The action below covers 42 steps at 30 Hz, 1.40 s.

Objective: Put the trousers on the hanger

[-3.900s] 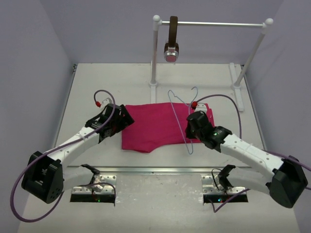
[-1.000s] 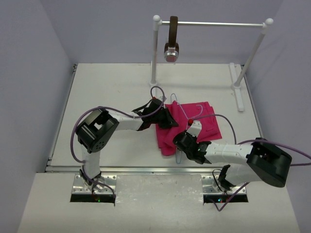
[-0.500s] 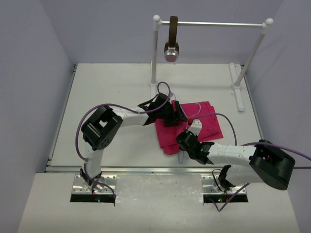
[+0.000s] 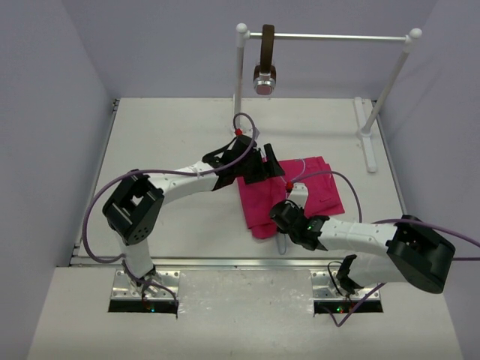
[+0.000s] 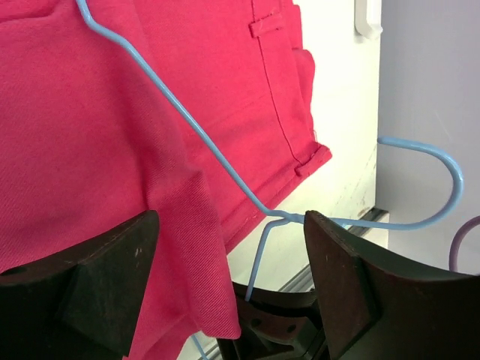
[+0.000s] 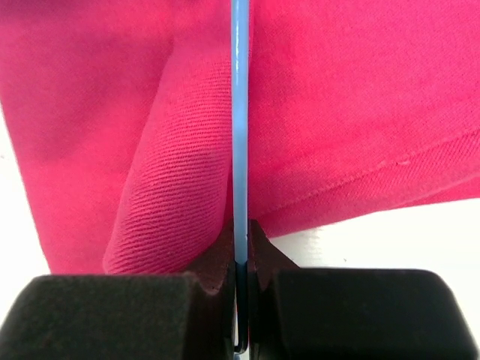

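Observation:
The magenta trousers (image 4: 304,196) lie folded on the table right of centre. The pale blue hanger (image 5: 202,139) lies on and through them, its hook (image 5: 439,161) over the cloth. My right gripper (image 4: 288,214) is at the trousers' near edge, shut on the hanger's wire (image 6: 240,112), with pink cloth (image 6: 345,97) on both sides of it. My left gripper (image 4: 270,170) is over the trousers' far left part. It is open (image 5: 229,281), with a fold of cloth (image 5: 202,247) and a bend of hanger wire between its fingers (image 5: 352,285).
A white clothes rack with a metal bar (image 4: 330,36) stands at the back of the table. A brown strap with a round metallic end (image 4: 264,71) hangs from it. The rack's right foot (image 4: 367,146) lies right of the trousers.

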Each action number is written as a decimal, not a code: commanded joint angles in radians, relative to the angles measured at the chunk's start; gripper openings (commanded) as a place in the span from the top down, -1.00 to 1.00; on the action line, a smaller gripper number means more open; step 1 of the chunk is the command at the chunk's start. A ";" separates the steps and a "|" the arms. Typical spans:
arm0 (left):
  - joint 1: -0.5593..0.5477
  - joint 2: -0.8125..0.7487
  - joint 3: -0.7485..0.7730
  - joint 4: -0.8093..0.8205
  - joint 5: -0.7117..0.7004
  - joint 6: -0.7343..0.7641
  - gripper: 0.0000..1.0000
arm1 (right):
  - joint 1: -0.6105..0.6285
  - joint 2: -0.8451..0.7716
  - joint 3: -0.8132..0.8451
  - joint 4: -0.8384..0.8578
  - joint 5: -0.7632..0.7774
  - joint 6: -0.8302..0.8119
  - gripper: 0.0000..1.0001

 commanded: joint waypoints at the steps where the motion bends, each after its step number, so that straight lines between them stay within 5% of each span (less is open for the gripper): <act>1: -0.005 -0.054 -0.016 -0.060 -0.051 0.003 -0.49 | 0.015 -0.018 0.026 -0.054 0.008 0.023 0.78; 6: -0.008 -0.049 -0.138 0.111 0.083 -0.042 -0.35 | 0.020 -0.032 0.024 -0.075 0.024 0.036 0.01; 10: -0.012 -0.005 -0.149 0.199 0.140 -0.056 -0.32 | 0.022 -0.081 0.006 -0.086 0.037 0.036 -0.05; 18: -0.026 0.079 -0.152 0.282 0.179 -0.091 -0.30 | 0.011 -0.201 -0.075 0.041 0.039 -0.096 0.42; 29: -0.046 0.128 -0.115 0.269 0.143 -0.111 -0.29 | -0.113 -0.276 -0.228 0.355 -0.207 -0.221 0.37; 38: -0.053 0.130 -0.106 0.259 0.130 -0.102 -0.29 | -0.170 -0.394 -0.286 0.403 -0.267 -0.294 0.92; 42: -0.059 0.135 -0.103 0.259 0.132 -0.102 -0.29 | -0.209 -0.382 -0.280 0.406 -0.287 -0.309 0.95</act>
